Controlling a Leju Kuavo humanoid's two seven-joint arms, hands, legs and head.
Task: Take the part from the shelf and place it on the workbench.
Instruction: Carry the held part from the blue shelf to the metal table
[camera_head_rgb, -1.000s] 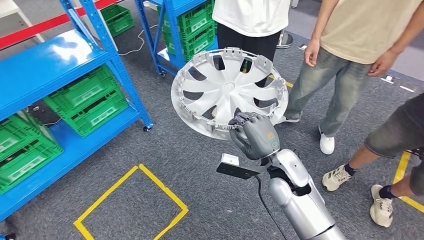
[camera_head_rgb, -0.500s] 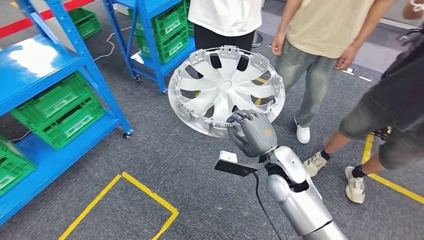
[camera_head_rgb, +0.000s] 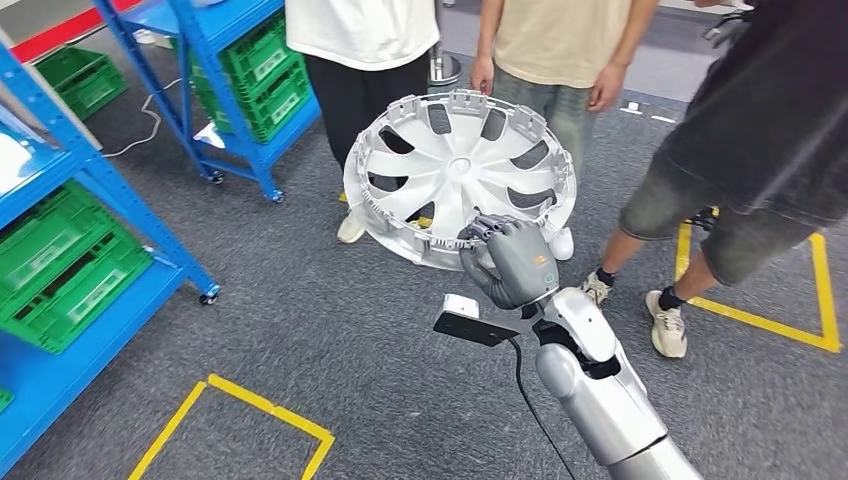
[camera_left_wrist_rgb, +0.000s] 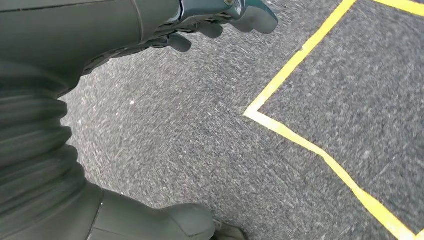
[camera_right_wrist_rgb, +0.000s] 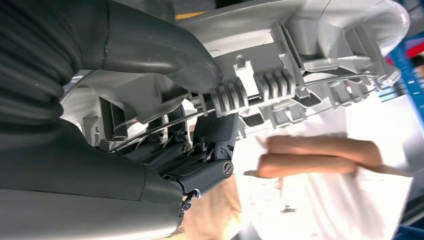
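Carry step in hand: part is off the shelf, not yet set down; no workbench is seen in the head view.

At 9 o'clock in the head view, a blue shelf (camera_head_rgb: 95, 190) w/ green crates (camera_head_rgb: 62, 268) is seen; a second blue shelf (camera_head_rgb: 215, 70) stands at 11 o'clock. Yellow floor tape (camera_head_rgb: 255, 405) is laid at 7 o'clock. The left hand (camera_left_wrist_rgb: 220, 20) is seen hanging over grey carpet in the left wrist view, nothing held, fingers loosely curled but apart.

Near centre, the wheel cover (camera_head_rgb: 460, 178) is held up off the floor, tilted, inner ribbed side toward the camera. Its lower rim at approx. 5 o'clock is clamped by the right hand (camera_head_rgb: 512, 262); in the right wrist view the thumb is pressed over the rim clips w/ fingers (camera_right_wrist_rgb: 200, 150) wrapped beneath.

Three people are standing close behind, from 12 to 2 o'clock: white shirt (camera_head_rgb: 350, 30), tan shirt (camera_head_rgb: 560, 40), dark shirt (camera_head_rgb: 770, 110).

Next move, as judged: bench must be found and faced, cover kept level, grip kept firm, people avoided.
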